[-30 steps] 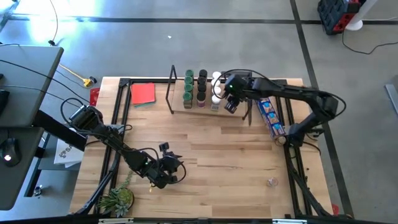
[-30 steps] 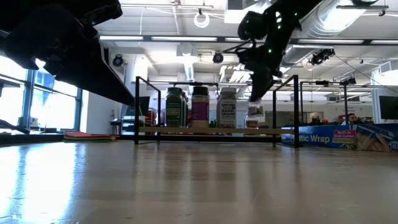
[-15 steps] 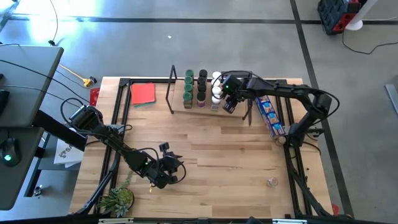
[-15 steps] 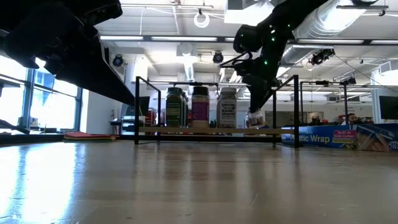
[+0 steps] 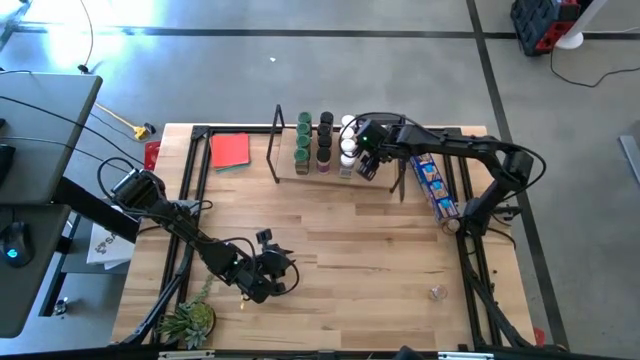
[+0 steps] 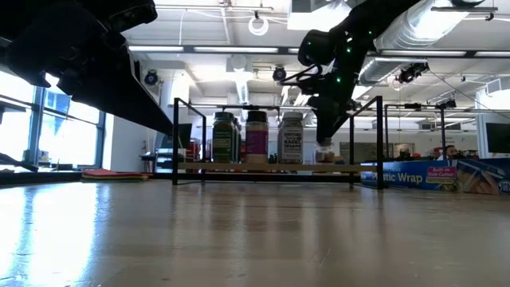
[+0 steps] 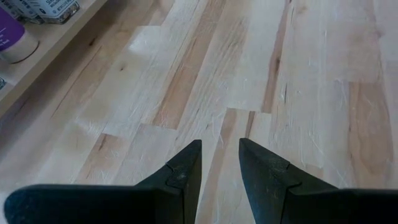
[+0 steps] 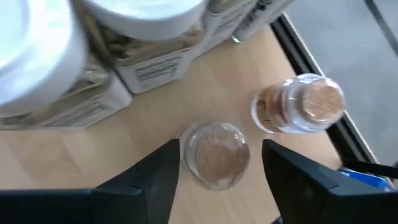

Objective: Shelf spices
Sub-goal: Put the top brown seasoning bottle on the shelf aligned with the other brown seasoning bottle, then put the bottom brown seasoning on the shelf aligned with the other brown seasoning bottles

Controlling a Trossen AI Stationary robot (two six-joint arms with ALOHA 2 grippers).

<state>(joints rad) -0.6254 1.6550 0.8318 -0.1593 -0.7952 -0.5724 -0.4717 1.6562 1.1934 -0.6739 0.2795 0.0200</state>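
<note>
Your right hand [image 8: 217, 163] sits over the right end of the shelf [image 5: 318, 173], fingers spread either side of a clear-lidded jar [image 8: 216, 154] standing upright on the board; there's a visible gap on both sides, so it's released, not gripping; main risk is the pull-out; a second clear-lidded jar [image 8: 300, 104] stands just beside it, the white-lidded jars [image 8: 146, 12] crowd in on the other side, so any sideways drift as you lift clips a neighbour and can topple it off the board; lift straight up before you swing away; the black end frame [image 6: 378, 142] of the shelf stands close by the wrist in the low view, so a swing toward that end could snag it; the blue packet [image 5: 435, 187] lies on the bench just past the frame, another thing to catch if you sweep low; open room is out over the middle of the bench [image 5: 370, 250], well apart from everything; your left hand [image 7: 219, 163] hovers there over bare wood near the front, fingers slightly parted, holding nothing; the plant [image 5: 190, 320] is near it at the front corner, keep clear.
</note>
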